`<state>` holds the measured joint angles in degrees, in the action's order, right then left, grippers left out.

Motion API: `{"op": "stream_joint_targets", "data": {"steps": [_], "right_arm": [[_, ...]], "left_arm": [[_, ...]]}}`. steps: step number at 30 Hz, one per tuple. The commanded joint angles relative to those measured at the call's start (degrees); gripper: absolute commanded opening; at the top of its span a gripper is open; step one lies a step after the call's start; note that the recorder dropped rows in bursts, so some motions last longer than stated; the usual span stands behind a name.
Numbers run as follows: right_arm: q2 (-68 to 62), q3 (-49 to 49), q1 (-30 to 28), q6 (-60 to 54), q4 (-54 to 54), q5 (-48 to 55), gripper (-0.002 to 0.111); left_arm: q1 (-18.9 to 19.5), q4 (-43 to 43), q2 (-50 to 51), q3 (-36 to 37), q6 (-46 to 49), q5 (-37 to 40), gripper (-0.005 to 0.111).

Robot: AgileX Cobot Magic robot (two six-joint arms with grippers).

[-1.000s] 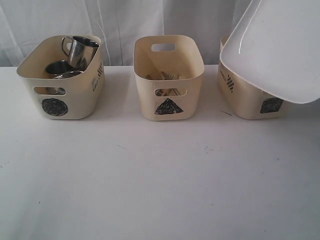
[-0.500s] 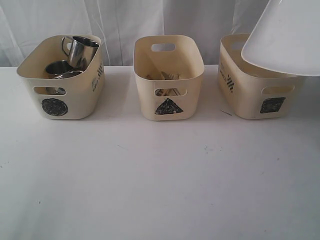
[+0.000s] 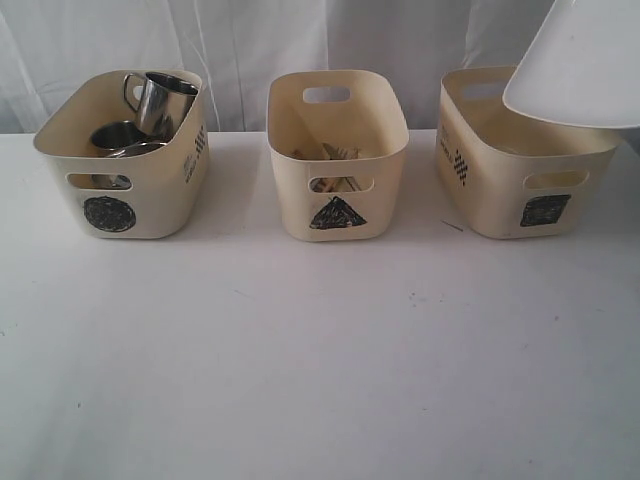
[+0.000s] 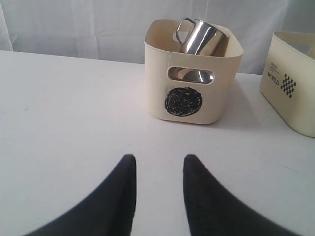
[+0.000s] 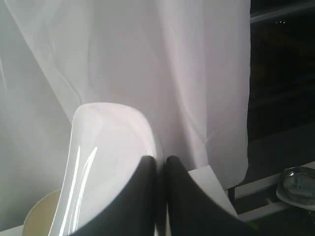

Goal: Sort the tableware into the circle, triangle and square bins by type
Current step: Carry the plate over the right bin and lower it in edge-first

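Left fingers (image 4: 125,189): released and spread apart, with nothing between them. They hover over the bare table (image 3: 320,350), facing the marked front of the circle bin (image 3: 120,175).
Right fingers (image 5: 150,189): clenched on the rim of the plate (image 3: 585,65). They are out of frame in the exterior view.
Plate: large and white, held tilted in the upper right of the frame, off the table. Its lower edge overlaps the back right rim of the square bin (image 3: 505,190); contact cannot be determined.
Square bin: stands on the table at the right of the frame. Its interior is partly hidden by the plate.
Triangle bin (image 3: 338,185): stands on the table at the centre of the frame. Wooden cutlery shows inside and through the handle slot.
Circle bin: stands on the table at the left of the frame. A steel mug (image 3: 165,100) rises above its rim, handle toward the left edge of the frame. A steel bowl (image 3: 118,135) sits lower, just beside the mug.
Bin spacing: the three bins form one row and stand apart from each other.
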<state>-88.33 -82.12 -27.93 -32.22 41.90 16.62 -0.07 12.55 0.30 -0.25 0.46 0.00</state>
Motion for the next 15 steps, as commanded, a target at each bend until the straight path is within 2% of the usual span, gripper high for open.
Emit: {"op": "stream_joint_targets", "data": {"steps": [1,15], "right_arm": [[-2.7,-3.7,0.3,-0.9,1.1,-3.3,0.000],[-11.9,-9.8,4.7,-4.0,1.0,-7.8,0.000]], "left_arm": [[0.0,0.3,-0.3,0.2,-0.5,0.0,0.038],[0.0,0.3,-0.3,0.2,-0.5,0.0,0.038]]}}
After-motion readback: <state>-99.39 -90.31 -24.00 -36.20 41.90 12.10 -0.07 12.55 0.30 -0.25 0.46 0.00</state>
